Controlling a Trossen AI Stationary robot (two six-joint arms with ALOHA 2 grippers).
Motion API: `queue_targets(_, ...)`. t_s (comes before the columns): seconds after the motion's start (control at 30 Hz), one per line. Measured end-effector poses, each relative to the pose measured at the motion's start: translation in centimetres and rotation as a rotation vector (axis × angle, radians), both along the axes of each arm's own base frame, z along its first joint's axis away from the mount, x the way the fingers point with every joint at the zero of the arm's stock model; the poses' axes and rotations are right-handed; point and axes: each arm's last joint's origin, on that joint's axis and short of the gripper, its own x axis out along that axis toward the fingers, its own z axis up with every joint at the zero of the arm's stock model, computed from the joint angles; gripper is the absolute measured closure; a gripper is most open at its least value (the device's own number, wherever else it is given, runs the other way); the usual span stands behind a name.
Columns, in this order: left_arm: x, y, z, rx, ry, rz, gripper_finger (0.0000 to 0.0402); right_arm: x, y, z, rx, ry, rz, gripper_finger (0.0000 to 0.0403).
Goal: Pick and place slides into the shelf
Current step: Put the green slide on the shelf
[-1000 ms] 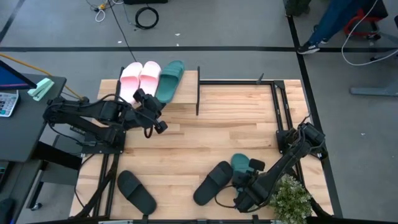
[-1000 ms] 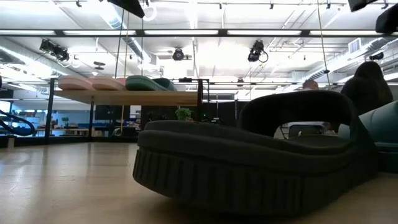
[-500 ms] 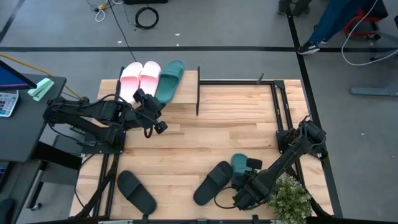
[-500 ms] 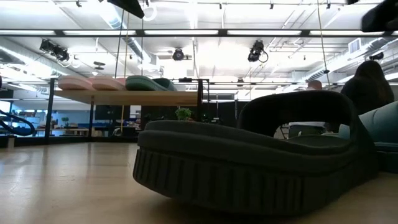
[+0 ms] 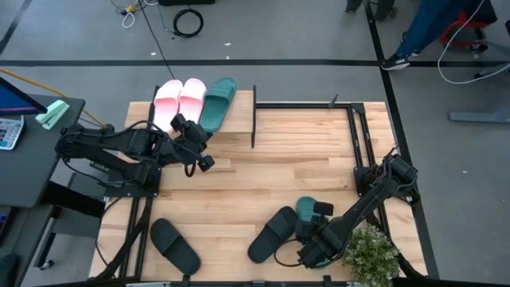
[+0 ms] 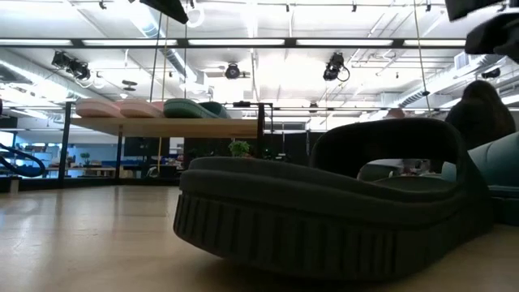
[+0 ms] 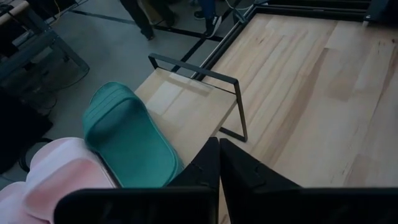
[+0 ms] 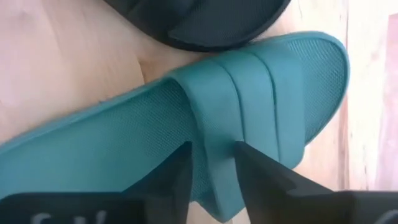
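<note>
Two pale pink slides (image 5: pixel 179 100) and a teal slide (image 5: pixel 217 104) lie on the shelf (image 5: pixel 239 108) at the table's far left. My left gripper (image 5: pixel 205 163) hangs shut just in front of the shelf, holding nothing; its wrist view shows the shelved teal slide (image 7: pixel 127 143). A second teal slide (image 5: pixel 307 209) lies on the table near the front right, next to a black slide (image 5: pixel 271 233). My right gripper (image 5: pixel 312 223) points down over it, open. In the right wrist view its fingers (image 8: pixel 211 152) straddle the strap's edge. My right gripper comes from above at the teal slide's strap (image 8: pixel 214 124). One finger (image 8: pixel 180 171) stands over the footbed beside the strap's edge, the other (image 8: pixel 261 180) over the strap's ribs. Whether either finger touches the slide, I cannot tell.
Another black slide (image 5: pixel 175 245) lies at the near left. A potted plant (image 5: pixel 370 255) stands at the near right corner, close to my right arm. A black metal frame (image 5: pixel 355 135) runs along the far and right sides. Bare wood lies in the middle.
My right gripper has rolled a little about its own line above the teal slide and stayed over it. The slide lies where it was.
</note>
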Motion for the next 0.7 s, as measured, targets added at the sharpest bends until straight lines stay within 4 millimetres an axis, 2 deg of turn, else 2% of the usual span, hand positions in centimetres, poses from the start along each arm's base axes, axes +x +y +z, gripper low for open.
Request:
queue_targets(0.17, 0.0, 0.0, 0.0, 0.0, 0.0, 0.0, 0.0394, -0.3, -0.4, -0.9, -0.038, -0.005, 0.003, 0.0234)
queue_targets(0.33, 0.0, 0.0, 0.0, 0.0, 0.001, 0.0, 0.0385, -0.4, -1.1, -1.4, -0.155, -0.075, 0.001, 0.0224)
queue_targets(0.57, 0.0, 0.0, 0.0, 0.0, 0.001, 0.0, 0.0381, -0.4, -2.4, -2.4, -0.302, -0.145, 0.015, 0.0246)
queue_targets(0.7, 0.0, 0.0, 0.0, 0.0, 0.001, 0.0, 0.039, -0.2, -3.6, -3.4, -0.334, -0.141, -0.008, 0.0287)
